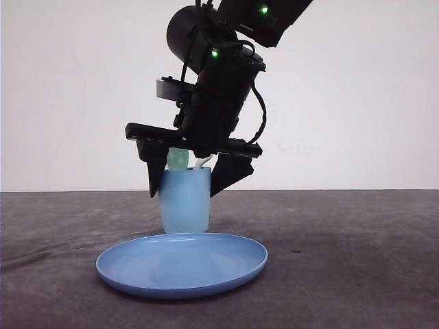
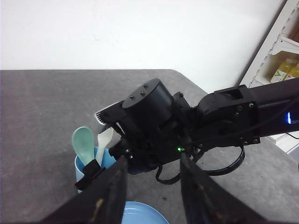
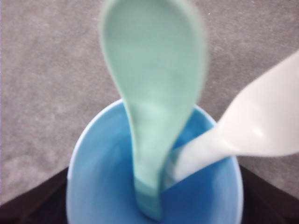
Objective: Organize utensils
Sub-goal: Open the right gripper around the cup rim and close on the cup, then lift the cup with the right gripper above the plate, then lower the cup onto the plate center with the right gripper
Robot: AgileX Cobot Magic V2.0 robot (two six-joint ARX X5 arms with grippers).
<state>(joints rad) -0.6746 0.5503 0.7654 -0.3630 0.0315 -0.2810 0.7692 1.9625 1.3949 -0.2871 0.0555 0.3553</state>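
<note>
A mint-green spoon and a white spoon stand upright in the light blue cup, bowls up. My right gripper hangs open over the cup, one finger down each side, touching neither utensil. The right wrist view looks down on the spoons and the cup's inside, with dark fingers at both lower corners. In the left wrist view my left gripper is open and holds nothing, raised in front of the cup and spoons.
A blue plate lies on the grey table in front of the cup, near the front edge. The plate sits well below my left fingers. A white shelf with bottles stands beyond the table's right side.
</note>
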